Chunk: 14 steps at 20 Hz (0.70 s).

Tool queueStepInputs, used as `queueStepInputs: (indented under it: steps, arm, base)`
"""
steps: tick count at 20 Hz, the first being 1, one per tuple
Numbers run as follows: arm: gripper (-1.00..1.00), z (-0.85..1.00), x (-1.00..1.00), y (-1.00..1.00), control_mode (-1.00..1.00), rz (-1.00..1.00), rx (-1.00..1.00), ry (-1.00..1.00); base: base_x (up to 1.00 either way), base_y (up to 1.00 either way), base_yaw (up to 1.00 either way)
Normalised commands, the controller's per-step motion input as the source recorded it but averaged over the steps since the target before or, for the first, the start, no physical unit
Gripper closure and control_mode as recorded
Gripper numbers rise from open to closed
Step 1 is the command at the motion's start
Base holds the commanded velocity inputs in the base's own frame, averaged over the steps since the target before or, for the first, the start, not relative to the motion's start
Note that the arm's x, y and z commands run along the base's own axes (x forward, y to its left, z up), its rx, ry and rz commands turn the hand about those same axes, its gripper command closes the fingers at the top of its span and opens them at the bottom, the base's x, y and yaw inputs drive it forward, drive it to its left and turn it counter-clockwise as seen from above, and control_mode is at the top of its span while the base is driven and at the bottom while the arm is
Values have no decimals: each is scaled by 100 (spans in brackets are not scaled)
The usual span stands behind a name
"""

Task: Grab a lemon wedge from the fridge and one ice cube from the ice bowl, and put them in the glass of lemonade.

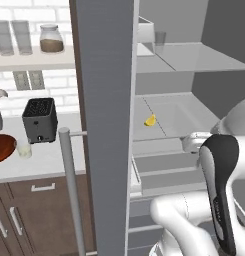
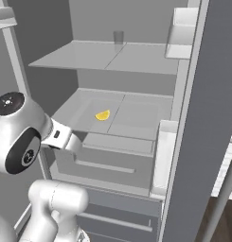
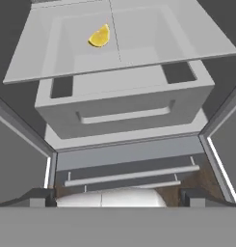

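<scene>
The fridge (image 2: 193, 118) stands with its doors open, and the lemon wedge (image 3: 99, 36) lies untouched on the lower glass shelf (image 2: 136, 113), so the step in hand is the first: the approach to fetch the wedge. The gripper (image 3: 117, 197) hangs outside the compartment with its jaws spread wide and empty. The next move calls for a reach forward onto the shelf, bracketing the wedge before closing.

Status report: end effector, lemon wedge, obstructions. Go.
End effector open, empty, short of the shelf. Lemon wedge on the lower glass shelf, fridge doors open. Nothing between them.
</scene>
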Motion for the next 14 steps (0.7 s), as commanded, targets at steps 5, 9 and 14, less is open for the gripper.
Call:
queueStepInputs:
  steps: [5, 9, 14]
  arm:
    - [-100, 15, 27, 1, -100, 5, 3, -3]
    - [-100, 0, 56, 54, -100, 2, -5, 5]
    - [-100, -3, 78, 57, -100, 1, -8, 13]
  base:
    - [0, 0, 0]
    - [0, 0, 0]
    - [0, 0, 0]
